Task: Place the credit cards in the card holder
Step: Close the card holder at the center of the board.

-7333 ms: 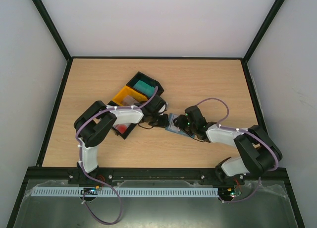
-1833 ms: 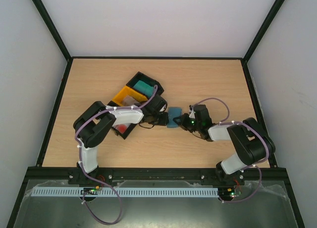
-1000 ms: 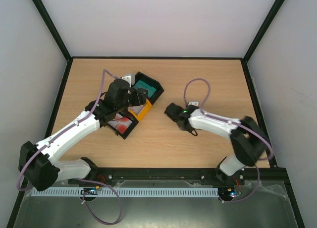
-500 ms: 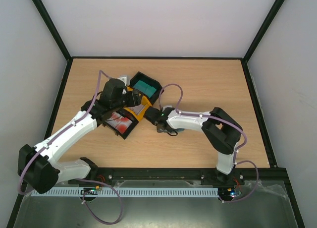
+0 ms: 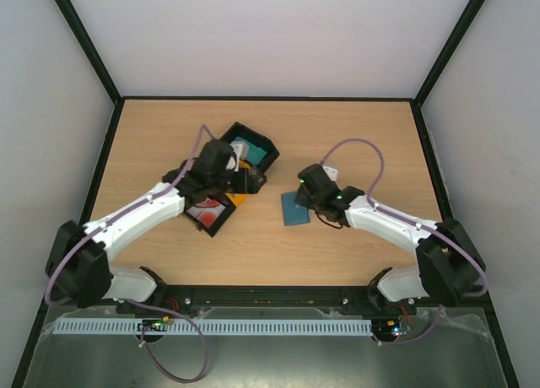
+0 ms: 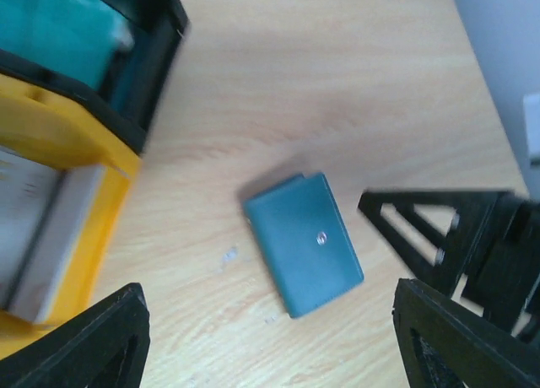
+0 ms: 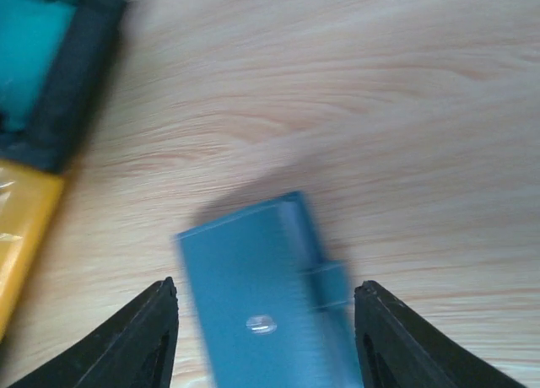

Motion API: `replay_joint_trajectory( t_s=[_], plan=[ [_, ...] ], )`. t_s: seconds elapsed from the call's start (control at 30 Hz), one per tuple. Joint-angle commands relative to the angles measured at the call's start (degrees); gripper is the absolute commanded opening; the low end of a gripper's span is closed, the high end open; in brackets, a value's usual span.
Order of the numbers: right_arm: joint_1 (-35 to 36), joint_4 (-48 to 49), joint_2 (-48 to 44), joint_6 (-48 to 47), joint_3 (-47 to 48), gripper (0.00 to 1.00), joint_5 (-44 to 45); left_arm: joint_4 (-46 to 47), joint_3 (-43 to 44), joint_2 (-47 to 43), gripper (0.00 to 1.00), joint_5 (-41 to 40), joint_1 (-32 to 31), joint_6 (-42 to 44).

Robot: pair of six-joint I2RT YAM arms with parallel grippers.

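The card holder, a slate-blue wallet folded shut with its snap tab at one edge, lies flat on the wooden table. My right gripper hovers just above it, open, and the card holder shows between its two fingers, untouched. My left gripper is open over the trays' right edge and looks down on the card holder; nothing is between its fingers. A credit card, white with red print, lies in the black tray at the left.
A black tray holds a teal-green card stack. A yellow tray with pale cards sits beside it. The right arm's black fingers stand close to the card holder's right.
The right gripper has opened and lifted, and the card holder now lies flat on the table. The left gripper has swung right across the trays and opened much wider.
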Motion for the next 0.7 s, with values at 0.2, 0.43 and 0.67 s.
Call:
replay_joint_trajectory(
  t_s=[0.2, 0.43, 0.67],
  plan=[
    [-12.3, 7.7, -2.6, 0.5, -14.0, 0.47, -10.7, 8.1, 0.8, 17.8, 0.66, 5.2, -7.2, -4.0],
    [-14.0, 11.4, 1.9, -1.9, -11.5, 0.47, -16.4, 9.1, 4.3, 27.5, 0.57, 5.4, -7.4, -5.1],
    [-14.0, 13.7, 5.4, -4.7, -9.5, 0.49, -20.7, 7.2, 6.5, 32.3, 0.49, 6.7, -7.6, -5.2]
  ],
)
